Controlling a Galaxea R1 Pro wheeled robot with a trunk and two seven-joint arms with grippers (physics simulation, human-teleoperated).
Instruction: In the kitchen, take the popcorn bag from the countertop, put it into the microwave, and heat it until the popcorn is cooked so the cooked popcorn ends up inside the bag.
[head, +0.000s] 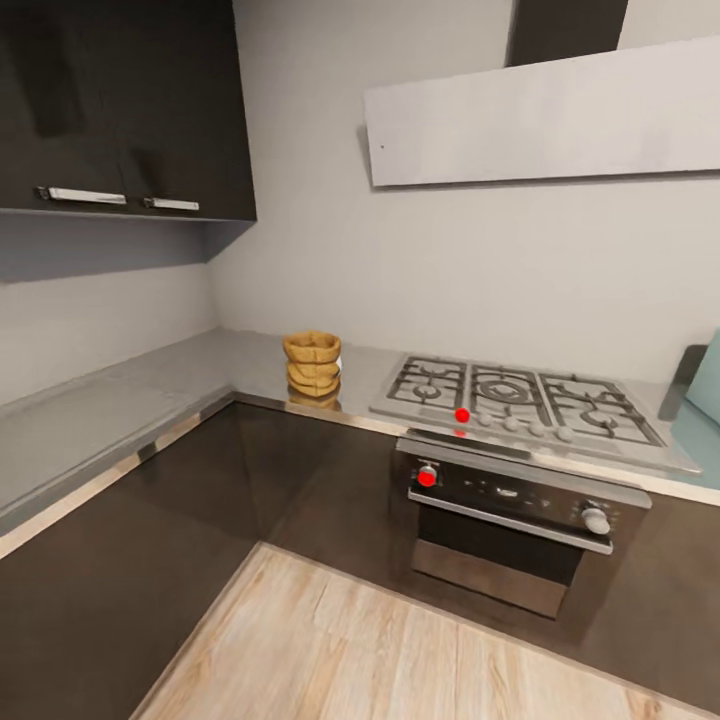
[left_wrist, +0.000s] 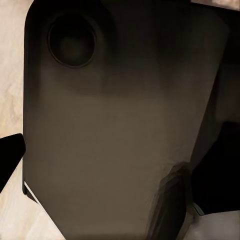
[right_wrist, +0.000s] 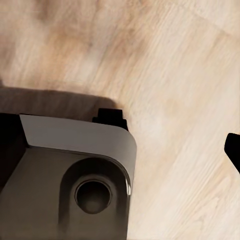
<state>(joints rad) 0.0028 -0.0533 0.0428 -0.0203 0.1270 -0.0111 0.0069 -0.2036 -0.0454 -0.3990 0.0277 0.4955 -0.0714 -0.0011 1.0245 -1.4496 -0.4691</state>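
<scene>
Ahead in the head view, the bag (head: 312, 368) stands upright on the grey countertop (head: 120, 400) in the far corner, left of the hob (head: 520, 395); a mint edge at far right may be the microwave (head: 706, 380). Neither arm looks nearer.

Both wrist views show robot body over wood floor (right_wrist: 165, 65); I cannot tell either gripper's state.

Popcorn bag (head: 312, 366) stands clear beside hob (head: 520, 395).
</scene>
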